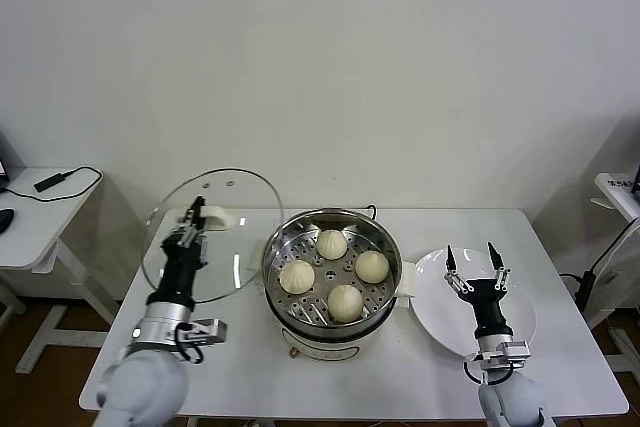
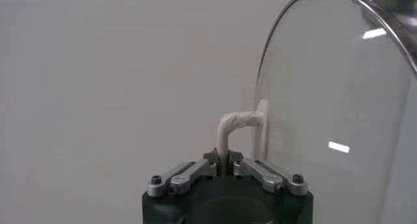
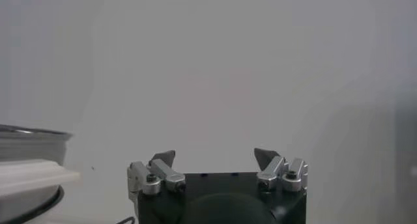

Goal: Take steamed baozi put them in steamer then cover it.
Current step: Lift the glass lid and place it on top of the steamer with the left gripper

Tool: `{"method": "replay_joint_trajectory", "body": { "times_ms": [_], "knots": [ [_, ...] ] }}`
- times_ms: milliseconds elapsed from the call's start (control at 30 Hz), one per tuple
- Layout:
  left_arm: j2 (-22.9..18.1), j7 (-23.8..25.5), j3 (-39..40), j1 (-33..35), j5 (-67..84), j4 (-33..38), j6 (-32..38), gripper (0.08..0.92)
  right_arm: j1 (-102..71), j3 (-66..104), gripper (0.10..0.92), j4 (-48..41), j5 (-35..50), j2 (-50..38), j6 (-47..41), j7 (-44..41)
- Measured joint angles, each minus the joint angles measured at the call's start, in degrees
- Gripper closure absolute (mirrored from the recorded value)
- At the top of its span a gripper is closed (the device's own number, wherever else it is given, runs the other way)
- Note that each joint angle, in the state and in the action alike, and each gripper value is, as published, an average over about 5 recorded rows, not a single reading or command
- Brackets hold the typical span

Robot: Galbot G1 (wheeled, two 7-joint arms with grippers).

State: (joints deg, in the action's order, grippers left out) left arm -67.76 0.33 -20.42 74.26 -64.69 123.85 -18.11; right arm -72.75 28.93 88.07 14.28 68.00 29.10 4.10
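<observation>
all four steamed baozi [image 1: 338, 274] sit on the perforated tray inside the open steamer [image 1: 331, 319] at the middle of the surface [image 1: 410, 387]. the left claw [image 1: 193, 223] is clamped on the white handle [image 2: 238, 131] of the glass lid [image 1: 213, 232], holding it upright in open air left of the steamer's rim. the right claw [image 1: 474, 265] hangs with fingers spread apart over the bare white plate [image 1: 520, 322], just right of the steamer.

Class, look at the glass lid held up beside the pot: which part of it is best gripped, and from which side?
Grip the white handle at the centre of the glass lid, coming from its outer face. It is a narrow raised loop that closed fingers fit around, as the left end effector shows; the glass itself is smooth and broad.
</observation>
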Motion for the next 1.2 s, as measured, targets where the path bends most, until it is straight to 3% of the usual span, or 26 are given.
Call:
{"method": "replay_joint_trajectory", "body": {
  "times_ms": [500, 1200],
  "knots": [
    [-6.54, 5.16, 17.56, -6.82, -10.18, -2.2, -7.0, 0.806, -0.08, 1.11, 0.203, -0.96, -0.67, 0.16, -1.22, 0.53],
    [-13.65, 10.41, 27.04, -10.95, -20.92, -10.47, -9.64, 0.806, 0.35, 1.88, 0.203, -2.04, -0.53, 0.47, -4.26, 0.38]
  ]
}}
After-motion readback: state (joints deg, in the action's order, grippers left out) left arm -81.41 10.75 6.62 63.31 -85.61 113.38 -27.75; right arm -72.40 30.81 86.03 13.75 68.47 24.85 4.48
